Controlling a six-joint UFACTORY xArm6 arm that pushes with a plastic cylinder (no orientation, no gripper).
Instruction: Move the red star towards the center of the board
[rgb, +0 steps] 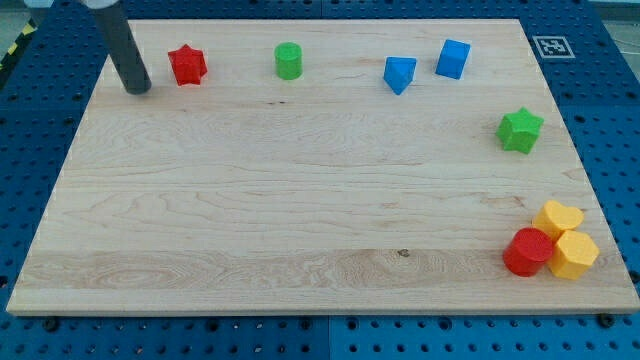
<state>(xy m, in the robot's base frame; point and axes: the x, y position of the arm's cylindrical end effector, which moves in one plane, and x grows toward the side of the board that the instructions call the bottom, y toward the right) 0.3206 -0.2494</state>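
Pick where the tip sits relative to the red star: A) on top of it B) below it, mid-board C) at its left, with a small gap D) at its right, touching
C: my tip rests at the view's left of the red star, with bare board between them.

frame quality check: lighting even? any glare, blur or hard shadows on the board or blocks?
Camera view: lighting even and diffuse across the board, no glare; shadows soft and short, a faint one at my tip just to the view's left of the red star; blocks are sharp, including the green star and the red cylinder; the rod's top edge looks slightly soft where it leaves the frame.
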